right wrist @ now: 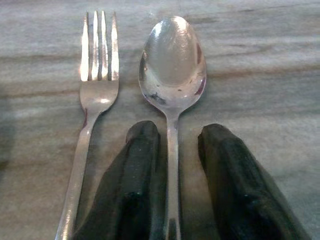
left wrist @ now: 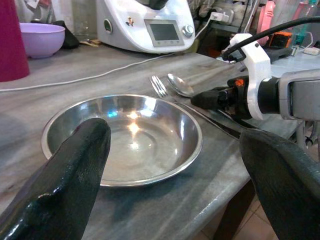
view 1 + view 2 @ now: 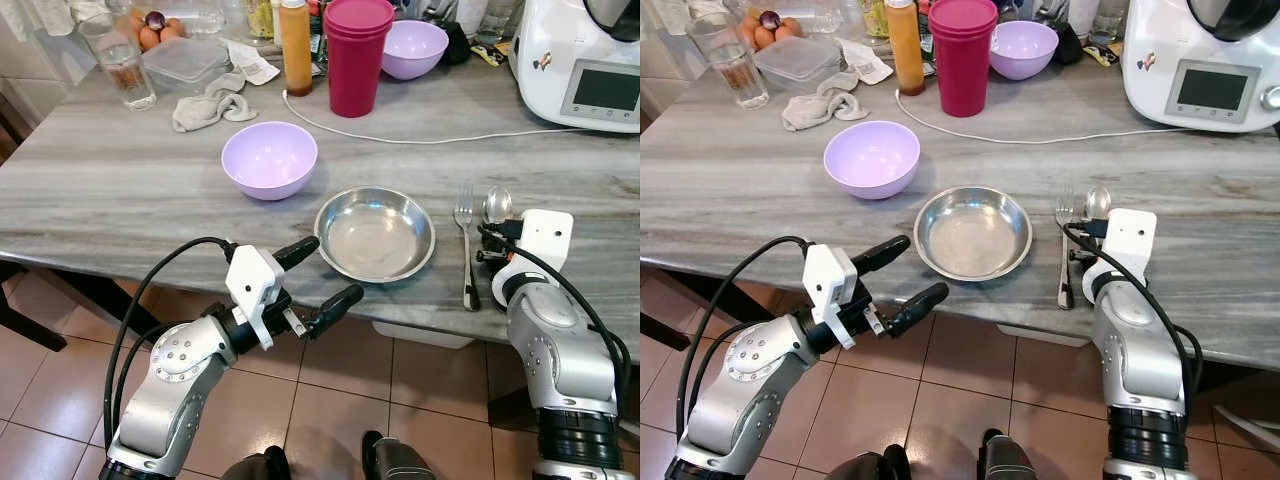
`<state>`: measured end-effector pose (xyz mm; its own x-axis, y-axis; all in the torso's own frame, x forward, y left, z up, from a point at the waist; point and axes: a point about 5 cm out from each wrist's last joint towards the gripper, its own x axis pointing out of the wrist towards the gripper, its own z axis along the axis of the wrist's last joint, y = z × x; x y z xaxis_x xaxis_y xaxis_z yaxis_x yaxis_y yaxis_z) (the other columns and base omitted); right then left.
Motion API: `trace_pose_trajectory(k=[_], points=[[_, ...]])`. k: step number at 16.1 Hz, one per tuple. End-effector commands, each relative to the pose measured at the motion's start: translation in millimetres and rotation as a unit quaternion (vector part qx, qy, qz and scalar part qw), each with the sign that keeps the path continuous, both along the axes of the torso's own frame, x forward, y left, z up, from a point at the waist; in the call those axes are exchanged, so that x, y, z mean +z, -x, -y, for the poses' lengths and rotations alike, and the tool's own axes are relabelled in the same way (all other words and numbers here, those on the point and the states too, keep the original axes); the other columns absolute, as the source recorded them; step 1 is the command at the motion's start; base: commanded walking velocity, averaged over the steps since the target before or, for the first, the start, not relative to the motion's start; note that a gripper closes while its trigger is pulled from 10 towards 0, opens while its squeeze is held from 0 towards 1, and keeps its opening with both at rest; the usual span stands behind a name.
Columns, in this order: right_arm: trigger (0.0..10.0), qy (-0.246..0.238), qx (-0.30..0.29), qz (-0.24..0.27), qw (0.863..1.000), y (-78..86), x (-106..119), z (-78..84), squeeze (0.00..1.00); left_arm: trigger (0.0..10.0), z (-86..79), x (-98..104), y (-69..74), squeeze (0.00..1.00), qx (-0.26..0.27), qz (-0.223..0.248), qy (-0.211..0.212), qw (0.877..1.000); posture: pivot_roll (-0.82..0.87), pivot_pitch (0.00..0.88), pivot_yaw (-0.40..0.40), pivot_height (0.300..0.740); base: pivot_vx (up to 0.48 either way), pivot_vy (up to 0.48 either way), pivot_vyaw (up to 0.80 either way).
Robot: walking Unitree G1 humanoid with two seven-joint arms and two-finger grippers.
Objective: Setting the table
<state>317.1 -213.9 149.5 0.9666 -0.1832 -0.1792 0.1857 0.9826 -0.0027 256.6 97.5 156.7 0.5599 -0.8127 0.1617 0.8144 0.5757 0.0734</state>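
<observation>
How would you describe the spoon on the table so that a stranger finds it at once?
Start from the big white kitchen machine at the far right of the grey table. Come toward the near edge, to the right of the steel plate, where two pieces of cutlery lie side by side. The spoon is the right one, with a rounded bowl; the fork beside it has prongs.

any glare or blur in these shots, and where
Left wrist view: bright glare spot in the steel plate; the left gripper's fingers loom large and soft, out of focus. Right wrist view: fork tines blown out by reflection, spoon bowl sharp, right gripper's fingers dark and blurred. Eye views: evenly lit and sharp, with a soft sheen on the plate.
</observation>
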Motion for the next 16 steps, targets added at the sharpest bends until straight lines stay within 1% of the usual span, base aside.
trace_pose_trajectory(k=[1,5,6,8,9,10,11,12,14,15,16], points=[[10.0,-0.006,-0.006,0.004,1.000,3.2,0,0.6,1.00,10.0,1.1,1,5.0,0.00,-0.018,0.001,-0.004,1.000,-0.24,0.214,0.045,0.740,0.000,0.000,0.00],[10.0,-0.001,-0.014,0.035,0.999,2.8,11,-0.7,1.00,10.0,0.3,0,5.2,0.00,-0.022,-0.001,-0.005,1.000,-0.24,0.213,0.044,0.740,0.000,0.000,0.00],[10.0,-0.001,-0.020,0.053,0.998,2.8,16,0.1,1.00,10.0,-0.3,1,3.9,0.00,-0.018,0.000,-0.005,1.000,-0.24,0.211,0.044,0.740,0.000,0.000,0.00],[10.0,0.001,-0.019,0.060,0.998,2.6,19,-0.5,1.00,10.0,-1.1,1,3.1,0.00,-0.017,0.001,-0.005,1.000,-0.24,0.211,0.044,0.740,0.000,0.000,0.00],[10.0,0.012,-0.015,0.086,0.996,2.3,27,-1.7,1.00,10.0,-2.1,2,1.1,0.00,-0.011,0.002,-0.004,1.000,-0.24,0.210,0.041,0.740,0.000,0.000,0.00],[10.0,0.016,-0.015,0.098,0.995,2.2,30,-2.1,1.00,10.0,-2.4,2,0.4,0.00,-0.009,0.003,-0.003,1.000,-0.24,0.210,0.040,0.740,0.000,0.000,0.00],[10.0,0.019,0.003,0.135,0.991,2.8,40,-6.7,1.00,10.0,-4.0,4,-2.1,0.00,0.003,0.006,0.000,1.000,-0.24,0.210,0.040,0.740,0.000,0.000,0.00],[10.0,0.030,0.014,0.154,0.988,4.3,47,-10.4,1.00,10.0,-7.0,5,-6.6,0.00,0.029,0.011,0.002,1.000,-0.24,0.208,0.038,0.740,0.000,0.000,0.00],[10.0,0.040,0.030,0.164,0.985,6.7,50,-16.4,1.00,10.0,-12.3,7,-13.5,0.00,0.076,0.013,0.009,0.997,-0.24,0.205,0.036,0.740,0.000,0.000,0.00],[10.0,0.038,0.039,0.172,0.984,10.2,52,-21.0,1.00,10.0,-17.6,7,-19.4,0.00,0.121,0.010,0.015,0.993,-0.24,0.203,0.035,0.740,0.000,0.000,0.00],[10.0,0.042,0.046,0.175,0.983,11.7,52,-23.3,1.00,10.0,-19.7,8,-21.3,0.00,0.136,0.012,0.019,0.990,-0.24,0.203,0.035,0.740,0.000,0.000,0.00]])
